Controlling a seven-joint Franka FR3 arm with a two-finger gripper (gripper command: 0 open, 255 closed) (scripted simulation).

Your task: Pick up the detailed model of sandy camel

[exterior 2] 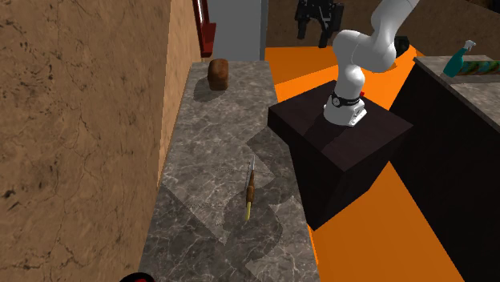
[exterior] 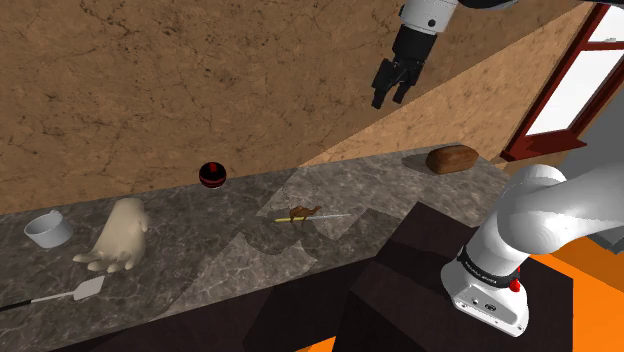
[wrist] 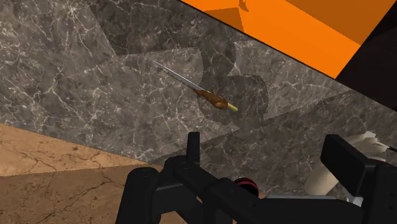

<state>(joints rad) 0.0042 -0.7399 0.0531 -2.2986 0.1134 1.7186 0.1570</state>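
Claw (exterior: 390, 99) hangs high above the camel (exterior: 304, 211), jaws parted.

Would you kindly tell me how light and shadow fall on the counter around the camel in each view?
Shoulder view: a paler wedge crosses the wall and the counter around the camel. Second exterior view: a darker shadow lies on the counter beside the camel, toward the stand. Wrist view: a dark shadow falls right next to the camel; nothing looks blurred.
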